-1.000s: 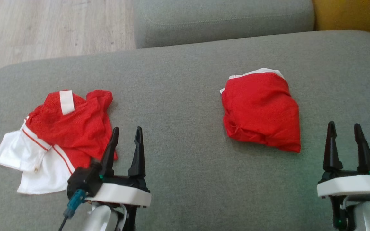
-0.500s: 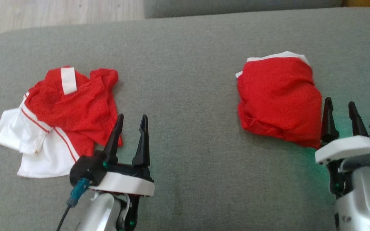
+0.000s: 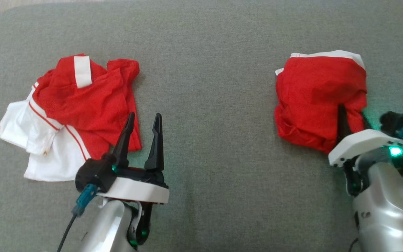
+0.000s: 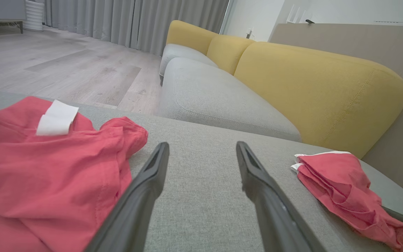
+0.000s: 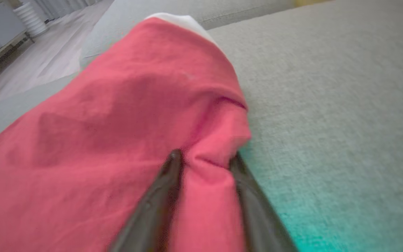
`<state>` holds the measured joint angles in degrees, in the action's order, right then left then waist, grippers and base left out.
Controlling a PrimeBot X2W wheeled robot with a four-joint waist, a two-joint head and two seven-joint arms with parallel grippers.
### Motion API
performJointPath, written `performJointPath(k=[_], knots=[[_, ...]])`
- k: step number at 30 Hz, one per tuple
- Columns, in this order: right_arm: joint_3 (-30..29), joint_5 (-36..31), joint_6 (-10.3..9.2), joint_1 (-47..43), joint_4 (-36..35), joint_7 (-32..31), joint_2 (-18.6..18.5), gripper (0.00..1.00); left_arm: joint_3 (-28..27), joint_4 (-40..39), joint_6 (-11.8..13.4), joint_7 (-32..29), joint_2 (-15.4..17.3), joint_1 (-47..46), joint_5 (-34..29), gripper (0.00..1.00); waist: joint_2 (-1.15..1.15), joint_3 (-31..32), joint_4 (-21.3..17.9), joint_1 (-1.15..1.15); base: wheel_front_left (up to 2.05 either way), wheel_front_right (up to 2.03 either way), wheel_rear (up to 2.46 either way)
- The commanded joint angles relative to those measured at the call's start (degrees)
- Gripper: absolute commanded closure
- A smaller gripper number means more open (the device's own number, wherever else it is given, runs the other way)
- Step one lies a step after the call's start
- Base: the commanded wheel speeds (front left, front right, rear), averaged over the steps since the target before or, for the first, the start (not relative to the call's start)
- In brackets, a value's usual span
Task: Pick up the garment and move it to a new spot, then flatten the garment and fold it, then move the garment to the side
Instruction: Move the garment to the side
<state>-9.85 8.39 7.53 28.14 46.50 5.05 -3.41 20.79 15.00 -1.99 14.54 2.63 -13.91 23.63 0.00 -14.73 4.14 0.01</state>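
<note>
The folded red garment (image 3: 320,91) lay on the grey sofa cushion (image 3: 208,105), toward 2 o'clock in the head view, with a white edge showing along its far side. The right gripper (image 5: 205,159) had come in at the garment's 5 o'clock corner, and its 2 fingers were closing on a raised ridge of red cloth bunched between them. A green glow from the wrist fell on the cushion just beside it.

Well apart, toward 9 o'clock, a crumpled red-and-white garment (image 3: 82,101) lay spread on the same cushion. The left gripper (image 3: 145,115) hovered at its 5 o'clock edge, fingers apart with nothing between them, pointing to 12 o'clock. In the left wrist view, a yellow backrest (image 4: 310,80) and a wooden floor (image 4: 65,66) showed beyond the cushion.
</note>
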Motion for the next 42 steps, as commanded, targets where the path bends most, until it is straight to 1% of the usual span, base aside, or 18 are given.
performJointPath(k=[1,5,7,11,14,20,23,26,27,30,33,37,42], knots=[[1.93,-1.49,-0.04,0.73,-0.40,0.42,0.41,1.00,-1.70,-1.66,0.24,0.46,0.25,-1.85,-0.27,0.00,0.00,0.20,-0.28,-0.01,0.00,0.00,0.00],[3.39,-5.48,-0.04,1.49,-0.84,1.88,-1.42,1.00,-2.06,-1.67,0.28,0.46,0.25,-1.71,-0.17,0.00,0.00,1.19,-1.11,-0.01,0.00,0.00,0.00],[5.32,-6.50,-0.04,1.70,-1.24,1.68,-2.73,1.00,-2.27,-1.76,0.32,0.46,0.25,-1.60,-0.09,0.00,0.00,1.83,-1.50,-0.01,0.00,0.00,0.00],[10.86,-6.92,-0.04,2.00,-3.30,0.49,-7.40,1.00,-2.54,-1.66,0.32,0.46,0.25,-1.28,0.09,0.00,0.00,3.28,-2.11,-0.01,0.00,0.00,0.00],[16.18,-5.72,-0.04,1.90,-5.38,-1.16,-12.69,1.00,-2.71,-1.64,0.28,0.46,0.25,-1.10,0.20,0.00,0.00,3.94,-2.22,-0.01,0.00,0.00,0.00],[25.89,-1.13,-0.04,0.62,-8.84,-4.09,-25.76,1.00,-3.10,-2.35,0.20,0.46,0.25,-1.16,0.02,0.00,0.00,3.27,-1.54,-0.01,0.00,0.00,0.00],[28.39,0.84,-0.04,0.43,-9.01,-5.07,-31.60,1.00,-3.53,-2.59,-0.02,0.46,0.25,-1.54,-0.39,0.00,0.00,2.20,-1.07,-0.01,0.00,0.00,0.00],[29.10,1.76,-0.04,0.66,-7.56,-5.48,-36.58,1.00,-3.97,-2.72,-0.29,0.46,0.25,-1.97,-0.74,0.00,0.00,1.22,-0.64,-0.01,0.00,0.00,0.00],[29.10,1.76,-0.04,0.66,-7.56,-5.48,-36.58,1.00,-3.97,-2.72,-0.29,0.46,0.25,-1.97,-0.74,0.00,0.00,1.22,-0.64,-0.01,0.00,0.00,0.00],[28.57,1.48,-0.04,0.82,-4.81,-5.25,-40.38,1.00,-4.21,-2.72,-0.51,0.46,0.25,-2.31,-0.87,0.00,0.00,0.54,-0.16,-0.01,0.00,0.00,0.00],[27.36,1.64,-0.04,1.22,-1.86,-4.95,-42.21,1.00,-4.33,-2.94,-0.56,0.46,0.25,-2.80,-0.81,0.00,0.00,-0.04,0.17,-0.01,0.00,0.00,0.00],[25.98,1.54,-0.04,2.40,1.03,-4.53,-42.88,1.00,-4.43,-3.44,-0.47,0.46,0.25,-3.15,-0.76,0.00,0.00,-0.86,0.22,-0.01,0.00,0.00,0.00],[24.45,1.29,-0.04,3.99,3.34,-4.10,-42.13,1.00,-4.56,-3.52,-0.46,0.46,0.25,-3.45,-0.96,0.00,0.00,-1.68,0.05,-0.01,0.00,0.00,0.00]])
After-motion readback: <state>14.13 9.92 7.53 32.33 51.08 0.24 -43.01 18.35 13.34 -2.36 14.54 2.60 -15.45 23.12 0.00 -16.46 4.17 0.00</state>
